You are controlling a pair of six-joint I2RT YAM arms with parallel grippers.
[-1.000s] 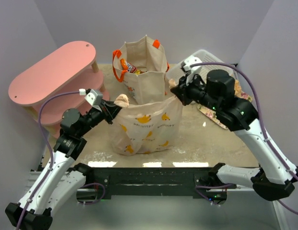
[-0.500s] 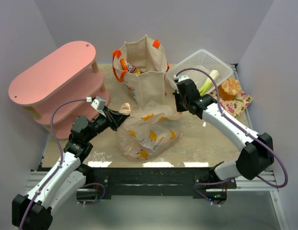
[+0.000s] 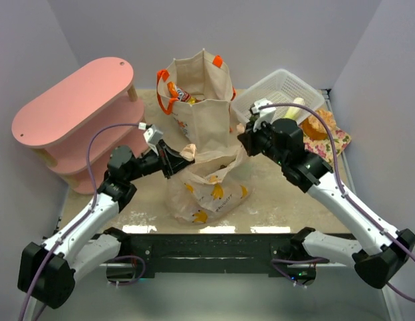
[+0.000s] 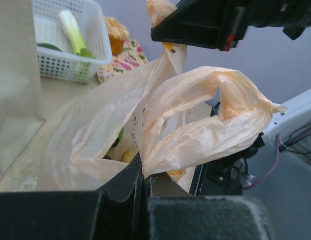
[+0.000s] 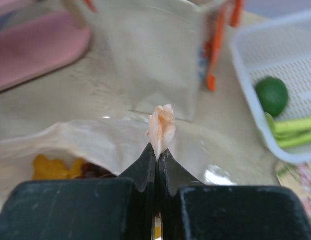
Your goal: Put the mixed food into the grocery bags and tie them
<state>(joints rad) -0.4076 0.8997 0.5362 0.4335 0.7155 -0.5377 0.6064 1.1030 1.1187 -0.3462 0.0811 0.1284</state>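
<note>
The plastic bag (image 3: pixel 206 186) sits on the tabletop (image 3: pixel 274 194) near the middle of its near edge, its two handles pulled up and apart. The left hand (image 3: pixel 186 154) is closed on the bag's left handle (image 4: pixel 205 130); in the left wrist view the crumpled peach film bulges out just above the pinched fingers (image 4: pixel 130 187). The right hand (image 3: pixel 243 138) is closed on the right handle, and only a small twisted tuft (image 5: pixel 161 124) of it pokes out above the joined fingertips. Through the open mouth of the bag, orange pieces (image 5: pixel 51 167) and something dark lie inside.

Just behind the bag, toward the far edge, stands the canvas tote (image 3: pixel 202 107), upright, with a snack packet (image 3: pixel 176 93) showing at its top. A white basket (image 3: pixel 279 85) lies at the far right corner holding a leek (image 3: pixel 293 111) and a green round vegetable (image 5: pixel 271 95). Beside the basket, by the right edge, bread (image 3: pixel 316 125) rests on a flowered mat (image 3: pixel 335 139). A pink shelf (image 3: pixel 70 103) stands along the left edge.
</note>
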